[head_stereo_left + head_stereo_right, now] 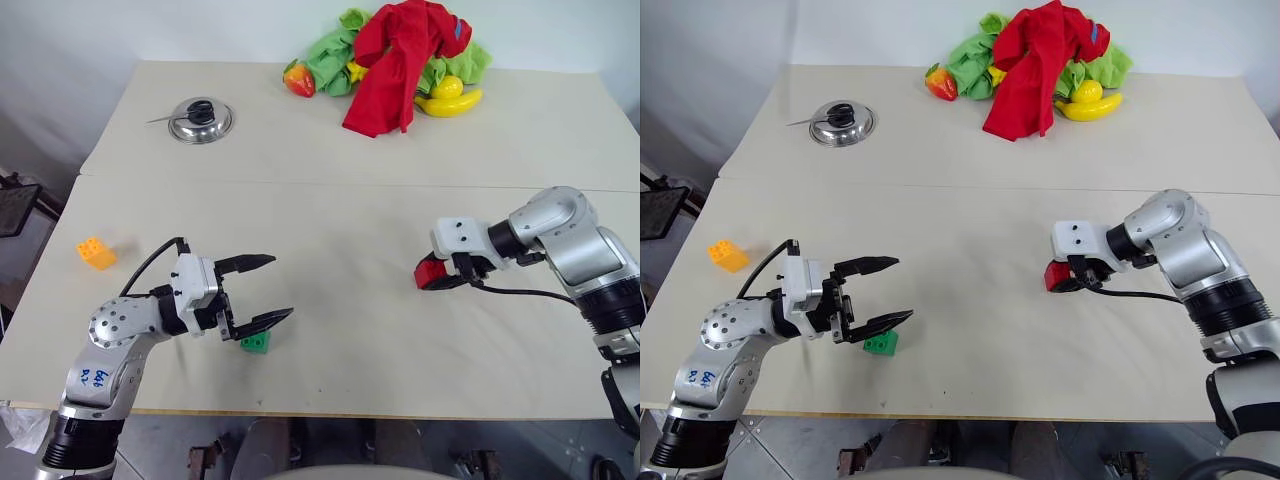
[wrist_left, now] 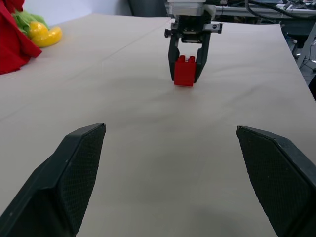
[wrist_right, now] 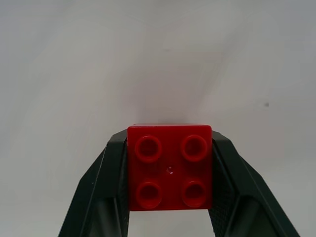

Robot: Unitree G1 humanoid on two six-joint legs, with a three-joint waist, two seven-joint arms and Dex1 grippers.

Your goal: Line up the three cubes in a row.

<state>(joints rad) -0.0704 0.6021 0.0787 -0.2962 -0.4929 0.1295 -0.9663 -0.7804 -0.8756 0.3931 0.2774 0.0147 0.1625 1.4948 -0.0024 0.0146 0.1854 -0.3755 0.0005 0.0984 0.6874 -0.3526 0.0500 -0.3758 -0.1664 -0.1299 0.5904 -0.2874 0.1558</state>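
The red cube (image 1: 429,272) hangs just above the table at centre right, with my right gripper (image 1: 437,277) shut on it; its four studs face the right wrist camera (image 3: 170,167). The left wrist view looks across the table at this red cube (image 2: 184,71) between the right gripper's fingers. My left gripper (image 1: 262,291) is open at the front left, fingers level and wide apart. The green cube (image 1: 255,343) lies on the table right under its nearer fingertip. The orange-yellow cube (image 1: 95,253) sits near the table's left edge.
A metal pot lid with a black knob lies at the back left. A heap of red and green cloths (image 1: 400,50) with a toy banana (image 1: 450,102) and a strawberry (image 1: 299,80) lies at the back centre. A seam (image 1: 330,182) crosses the table.
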